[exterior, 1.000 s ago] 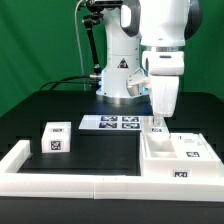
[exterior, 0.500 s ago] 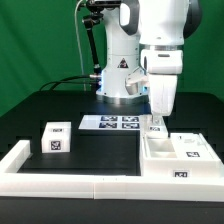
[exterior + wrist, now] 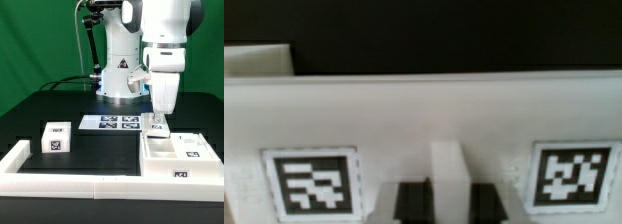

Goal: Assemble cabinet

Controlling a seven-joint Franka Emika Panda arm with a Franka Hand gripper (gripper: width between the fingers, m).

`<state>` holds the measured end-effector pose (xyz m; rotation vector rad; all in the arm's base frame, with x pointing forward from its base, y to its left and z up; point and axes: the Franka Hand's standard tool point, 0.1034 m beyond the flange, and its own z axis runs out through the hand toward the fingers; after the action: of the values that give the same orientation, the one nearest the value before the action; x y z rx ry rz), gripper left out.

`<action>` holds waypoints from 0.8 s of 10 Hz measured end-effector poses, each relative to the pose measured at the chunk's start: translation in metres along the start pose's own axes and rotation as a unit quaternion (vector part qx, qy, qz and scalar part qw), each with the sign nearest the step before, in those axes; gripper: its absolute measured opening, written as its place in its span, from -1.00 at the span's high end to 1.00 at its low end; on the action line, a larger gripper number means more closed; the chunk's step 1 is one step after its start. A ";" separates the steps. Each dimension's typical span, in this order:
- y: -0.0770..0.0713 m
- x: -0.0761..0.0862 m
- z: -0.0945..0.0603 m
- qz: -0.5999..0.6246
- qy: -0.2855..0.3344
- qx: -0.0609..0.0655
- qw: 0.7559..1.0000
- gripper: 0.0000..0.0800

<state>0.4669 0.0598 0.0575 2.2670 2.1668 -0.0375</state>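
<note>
Arm [image 3: 165,55] edged upward; tool [image 3: 157,126] over box body [image 3: 160,168], grip unreadable; small block [image 3: 56,138] well apart.

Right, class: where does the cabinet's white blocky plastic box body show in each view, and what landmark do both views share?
Exterior view: the white blocky plastic box body sits low at the exterior view's right.
Wrist view: the box body fills most of the picture, close up.
Shared landmark: its square black-and-white tags; which matches which is unclear.

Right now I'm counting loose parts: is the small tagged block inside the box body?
No, the small block stands at the exterior view's left, well apart from the box body.
</note>
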 end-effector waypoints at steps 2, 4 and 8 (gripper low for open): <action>0.003 0.000 0.000 0.000 0.000 0.000 1.000 0.82; 0.002 0.000 0.001 0.000 0.000 0.000 1.000 0.82; 0.003 -0.002 0.002 0.001 -0.004 0.010 1.000 0.82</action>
<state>0.4696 0.0578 0.0559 2.2760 2.1701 -0.0670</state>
